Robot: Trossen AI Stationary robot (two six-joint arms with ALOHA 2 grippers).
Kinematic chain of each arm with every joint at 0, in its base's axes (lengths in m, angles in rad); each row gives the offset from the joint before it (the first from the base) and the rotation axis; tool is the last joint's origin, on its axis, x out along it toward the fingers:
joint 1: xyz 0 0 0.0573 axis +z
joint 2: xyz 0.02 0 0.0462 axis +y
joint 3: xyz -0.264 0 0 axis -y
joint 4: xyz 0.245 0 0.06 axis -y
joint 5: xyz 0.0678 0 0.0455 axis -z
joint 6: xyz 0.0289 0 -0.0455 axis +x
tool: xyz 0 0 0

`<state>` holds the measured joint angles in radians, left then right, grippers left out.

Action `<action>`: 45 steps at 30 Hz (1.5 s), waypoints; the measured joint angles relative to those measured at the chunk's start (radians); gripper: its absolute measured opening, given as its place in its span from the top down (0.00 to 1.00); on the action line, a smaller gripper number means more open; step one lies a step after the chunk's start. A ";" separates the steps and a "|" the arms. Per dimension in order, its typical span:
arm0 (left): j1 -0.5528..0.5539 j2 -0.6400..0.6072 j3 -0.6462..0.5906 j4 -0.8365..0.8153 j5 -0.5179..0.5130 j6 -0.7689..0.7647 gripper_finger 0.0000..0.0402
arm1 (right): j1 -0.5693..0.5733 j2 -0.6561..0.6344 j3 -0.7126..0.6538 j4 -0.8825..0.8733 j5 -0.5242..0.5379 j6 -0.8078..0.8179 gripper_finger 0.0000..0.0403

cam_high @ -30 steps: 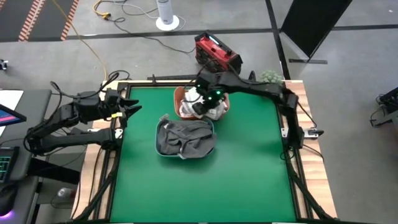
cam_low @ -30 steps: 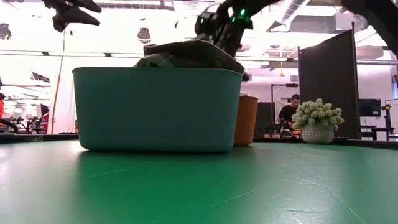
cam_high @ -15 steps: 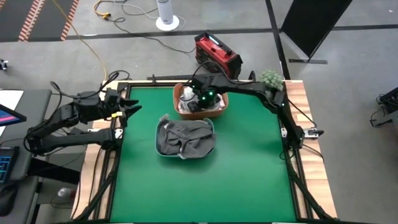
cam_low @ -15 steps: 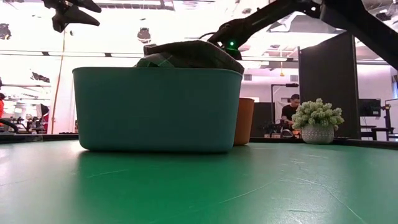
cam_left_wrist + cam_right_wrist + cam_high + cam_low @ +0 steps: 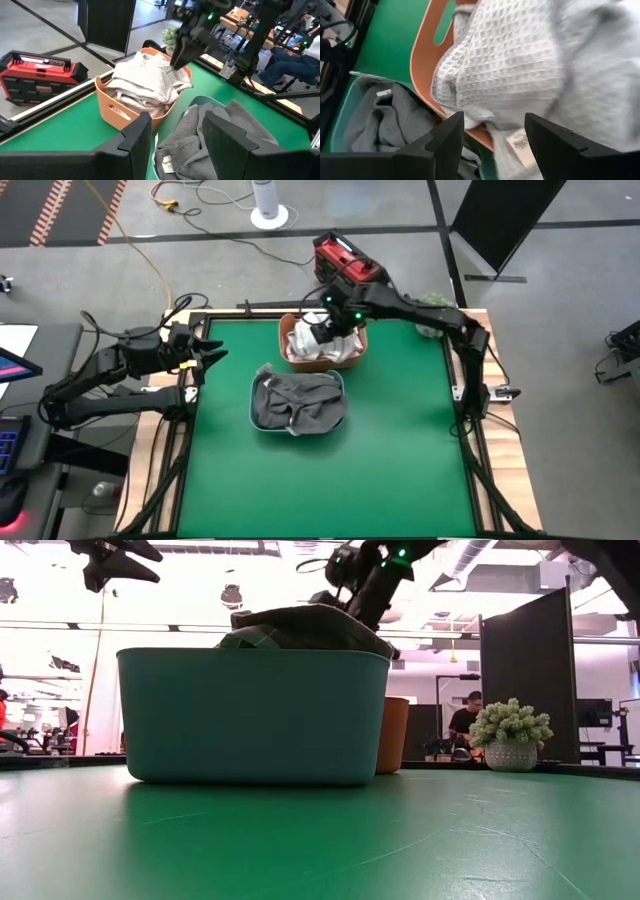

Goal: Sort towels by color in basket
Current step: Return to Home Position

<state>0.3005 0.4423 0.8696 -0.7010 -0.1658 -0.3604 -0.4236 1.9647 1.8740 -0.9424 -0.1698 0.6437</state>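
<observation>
An orange basket (image 5: 322, 343) near the table's far edge holds a heap of white and cream towels (image 5: 150, 82), with a white waffle towel (image 5: 505, 65) on top. In front of it, a teal basket (image 5: 297, 402) holds grey towels (image 5: 210, 140), and a grey-checked one (image 5: 305, 628) bulges above its rim. My right gripper (image 5: 335, 320) is open and points down over the far side of the white heap (image 5: 176, 64). My left gripper (image 5: 210, 355) is open and waits high over the table's left edge. My right gripper stands open over the white waffle towel's top (image 5: 172, 70), coming from above. Its fingers (image 5: 447, 142) frame the towel in the right wrist view. I cannot tell whether they touch it.
A red toolbox (image 5: 350, 265) sits on the floor beyond the far edge. A fuzzy green plant in a pot (image 5: 510, 735) stands at the far right corner. A person (image 5: 465, 725) sits in the room behind. Bare green table (image 5: 400, 460) lies near and right.
My right gripper went down into the orange basket, then rose again and shifted toward the far edge. The white towels now lie heaped and spread across the basket.
</observation>
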 joint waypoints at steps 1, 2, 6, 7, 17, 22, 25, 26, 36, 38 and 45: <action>0.000 0.000 0.000 0.000 0.000 0.000 0.58 | 0.001 -0.014 0.000 -0.009 0.021 -0.013 0.38; 0.000 0.000 0.000 0.000 0.000 -0.001 0.58 | 0.005 -0.028 0.000 -0.015 0.037 -0.030 0.38; 0.000 -0.017 0.000 0.002 0.051 -0.004 0.58 | 0.029 -0.075 0.000 -0.046 0.067 -0.094 0.38; 0.000 -0.026 0.000 0.002 0.065 -0.004 0.58 | 0.034 -0.086 0.000 -0.055 0.067 -0.107 0.38; 0.000 -0.259 0.000 -0.042 0.069 -0.087 0.58 | 0.071 -0.189 -0.007 -0.175 0.147 -0.190 0.38; 0.000 -0.339 -0.021 -0.109 0.009 -0.125 0.58 | 0.079 -0.344 -0.205 -0.063 0.173 -0.131 0.38; 0.000 -0.367 -0.050 -0.094 0.003 -0.125 0.58 | 0.099 -0.485 -0.418 0.080 0.175 -0.056 0.38; 0.000 -0.373 -0.060 -0.093 0.003 -0.122 0.58 | 0.111 -0.533 -0.493 0.143 0.176 -0.030 0.38; 0.000 -0.378 -0.251 0.143 0.046 -0.071 0.58 | 0.280 -0.913 -1.045 0.646 0.314 0.244 0.38; 0.000 -0.378 -0.295 0.175 0.067 -0.092 0.59 | 0.321 -0.970 -1.102 0.684 0.387 0.287 0.38; 0.000 -0.378 -0.372 0.205 0.083 -0.129 0.59 | 0.449 -1.167 -1.246 0.697 0.641 0.389 0.38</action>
<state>0.3004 0.0643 0.4971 -0.4964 -0.0829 -0.4892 0.0257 0.7973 0.6282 -0.2458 0.4715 1.0325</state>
